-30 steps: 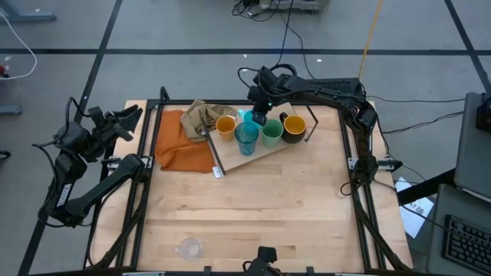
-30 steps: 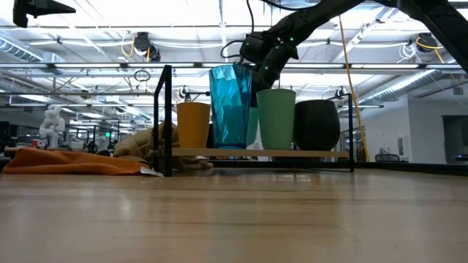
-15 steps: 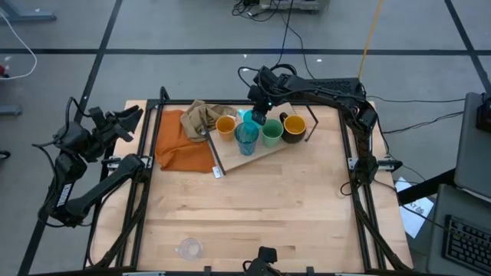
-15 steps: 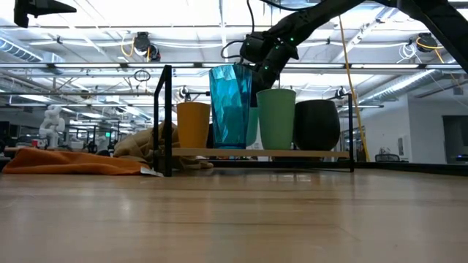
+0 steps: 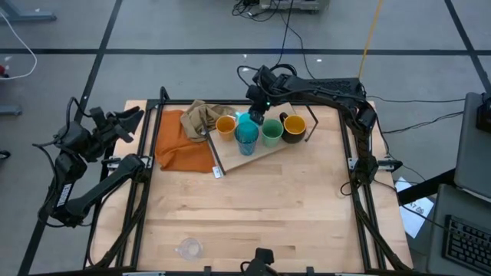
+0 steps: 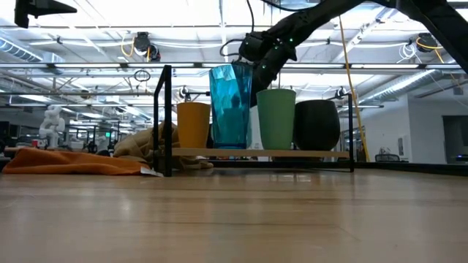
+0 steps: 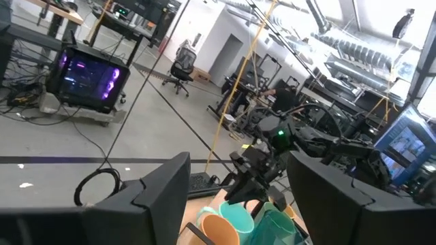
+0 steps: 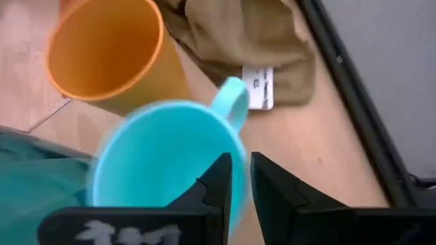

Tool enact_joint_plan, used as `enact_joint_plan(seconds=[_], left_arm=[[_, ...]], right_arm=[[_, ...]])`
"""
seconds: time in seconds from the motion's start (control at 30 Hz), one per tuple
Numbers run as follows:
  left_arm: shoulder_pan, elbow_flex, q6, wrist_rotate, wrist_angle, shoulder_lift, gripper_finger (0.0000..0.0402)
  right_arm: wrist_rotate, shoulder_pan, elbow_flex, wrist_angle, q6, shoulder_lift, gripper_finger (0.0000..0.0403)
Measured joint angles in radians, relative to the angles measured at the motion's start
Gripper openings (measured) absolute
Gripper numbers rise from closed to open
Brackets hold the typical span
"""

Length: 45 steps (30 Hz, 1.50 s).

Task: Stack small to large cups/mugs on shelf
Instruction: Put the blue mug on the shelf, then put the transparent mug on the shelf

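**Inspector:** Nearest the viewer and well short of the light wooden shelf on thin black legs (image 5: 253, 150), a clear glass (image 5: 189, 248) stands alone. On the shelf: orange plastic cup (image 5: 225, 126), tall teal translucent tumbler (image 5: 246, 137), green cup (image 5: 271, 133), black mug with yellow-orange inside (image 5: 294, 127).

**Assessor:** And the grippers?

**Inspector:** Behind the tumbler, the right gripper (image 8: 235, 178) pinches the rim of the light-blue handled mug (image 8: 170, 160), fingers nearly together. The left gripper (image 5: 126, 121) waits beside the shelf's orange-cup end, fingers spread.

**Assessor:** Handling?

**Inspector:** Likely light, rigid and smooth. A rim pinch suits it.
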Motion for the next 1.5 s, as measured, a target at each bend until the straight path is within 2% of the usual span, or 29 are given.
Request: enact_joint_plan(seconds=[0.4,0.8,0.97,1.2,1.4,1.5], left_arm=[[0.0,0.0,-0.005,0.009,-0.004,0.0,0.0243],[0.0,0.0,-0.005,0.008,-0.021,0.0,0.0243],[0.0,0.0,-0.005,0.008,-0.021,0.0,0.0243],[0.0,0.0,0.007,0.005,0.008,0.0,0.0243],[0.0,0.0,0.009,0.007,0.064,0.0,0.0243],[0.0,0.0,0.0,0.037,0.071,0.0,0.0243]], right_arm=[[0.001,0.007,-0.001,0.021,-0.008,0.021,0.0051],[0.025,-0.004,0.005,0.057,0.023,-0.035,0.0152],[0.076,-0.009,0.008,0.138,-0.016,-0.124,0.0166],[0.079,0.018,0.008,0.285,-0.048,-0.322,0.0154],[0.075,0.06,0.008,0.247,0.102,-0.5,0.0145],[0.003,0.089,-0.006,0.216,0.163,-0.569,0.0144]])
